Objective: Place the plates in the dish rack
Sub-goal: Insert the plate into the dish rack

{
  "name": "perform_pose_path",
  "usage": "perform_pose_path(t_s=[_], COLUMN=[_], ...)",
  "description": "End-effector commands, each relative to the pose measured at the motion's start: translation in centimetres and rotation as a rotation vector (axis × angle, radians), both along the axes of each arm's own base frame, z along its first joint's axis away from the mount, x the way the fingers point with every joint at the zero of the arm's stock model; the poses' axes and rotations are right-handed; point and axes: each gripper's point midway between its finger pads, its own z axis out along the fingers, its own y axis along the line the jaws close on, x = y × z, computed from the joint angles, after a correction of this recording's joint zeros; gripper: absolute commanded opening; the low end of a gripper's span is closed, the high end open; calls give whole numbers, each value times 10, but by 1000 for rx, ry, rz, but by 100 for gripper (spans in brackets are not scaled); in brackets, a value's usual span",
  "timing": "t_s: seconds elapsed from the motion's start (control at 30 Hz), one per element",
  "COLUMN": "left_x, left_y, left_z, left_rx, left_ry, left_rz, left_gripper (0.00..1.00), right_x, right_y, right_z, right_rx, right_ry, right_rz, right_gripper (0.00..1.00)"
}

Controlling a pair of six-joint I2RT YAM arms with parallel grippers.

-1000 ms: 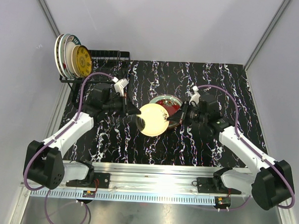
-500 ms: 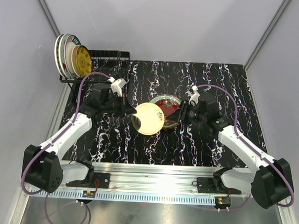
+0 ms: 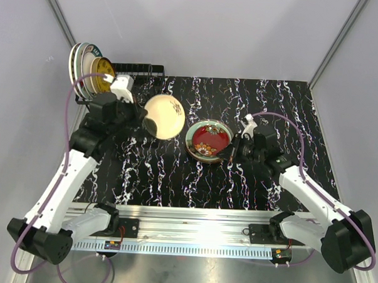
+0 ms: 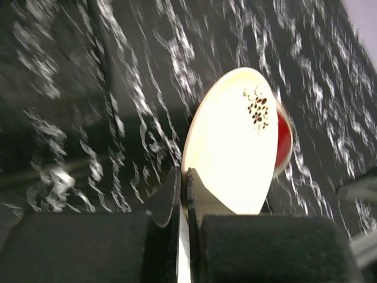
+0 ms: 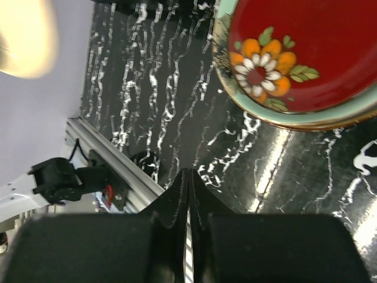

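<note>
A cream plate (image 3: 164,116) with a small dark motif hangs tilted on edge above the table, right of the dish rack (image 3: 142,70). My left gripper (image 3: 142,117) is shut on its rim; in the left wrist view the fingers (image 4: 203,197) pinch the plate (image 4: 235,147). A red plate with a teal rim (image 3: 209,140) lies flat mid-table, and its flower centre (image 5: 259,71) shows in the right wrist view. My right gripper (image 3: 234,151) sits just right of it, and its tips (image 5: 188,177) are shut on nothing. Several plates (image 3: 87,67) stand in the rack's left end.
The rack stands at the table's far left corner against the grey wall, and its right slots (image 3: 148,69) hold no plates. An aluminium rail (image 3: 192,220) with both arm bases runs along the near edge. Black marbled tabletop (image 3: 272,107) lies to the right.
My left arm has lifted the cream plate off the middle of the table and carried it up and left toward the rack, uncovering the red plate. My right gripper has drawn back slightly.
</note>
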Motion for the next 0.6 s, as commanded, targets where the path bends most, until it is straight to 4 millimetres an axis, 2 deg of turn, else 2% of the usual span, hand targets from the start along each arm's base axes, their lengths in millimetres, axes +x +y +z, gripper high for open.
perform_pose_path(t_s=[0.0,0.03,0.1,0.13,0.2,0.23,0.3,0.43,0.5,0.53,0.57], left_x=[7,6,9,7,9,5,7,7,12,12,18], left_y=[36,46,56,68,79,91,101,129,136,140,141], left_z=[79,96,110,131,142,162,172,202,207,210,207], left_rx=[50,74,110,122,169,183,216,301,333,360,382], left_ry=[-204,-236,-260,-299,-312,-351,-358,-399,-400,-404,-394], left_rz=[164,207,248,306,350,403,454,587,633,644,653], left_gripper=[0,0,0,0,0,0,0,0,0,0,0], right_x=[4,3,3,2,3,3,3,5,7,7,10], right_y=[-6,-7,-8,-9,-13,-14,-15,-18,-20,-22,-25], right_z=[-8,-12,-16,-19,-23,-24,-24,-28,-31,-34,-38], right_rx=[-43,-54,-67,-76,-94,-99,-102,-118,-135,-148,-166], right_ry=[-43,-42,-43,-40,-43,-44,-51,-53,-49,-42,-37], right_rz=[-21,-18,-13,-13,-23,-25,-33,-47,-60,-66,-85], right_gripper=[1,0,0,0,12,16,28,29,29,25,17])
